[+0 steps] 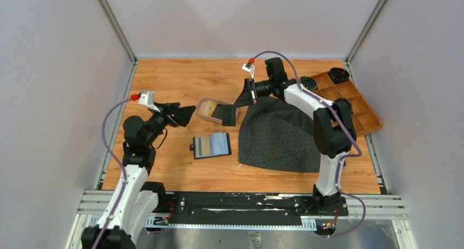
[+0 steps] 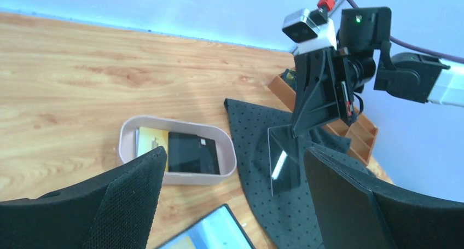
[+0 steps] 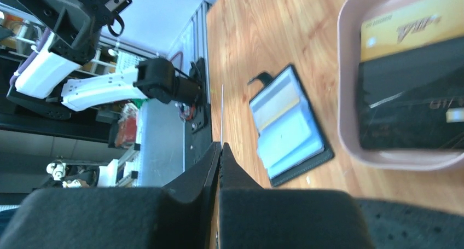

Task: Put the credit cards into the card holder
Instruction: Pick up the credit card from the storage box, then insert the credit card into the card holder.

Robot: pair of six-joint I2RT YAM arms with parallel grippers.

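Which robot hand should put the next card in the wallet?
Right. The right hand pinches a black card, ready to carry to the open card holder. The left hand is open and empty.

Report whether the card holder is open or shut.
Open: the card holder lies spread flat on the table, inside up, a gold-yellow card and a pale blue card showing in it.
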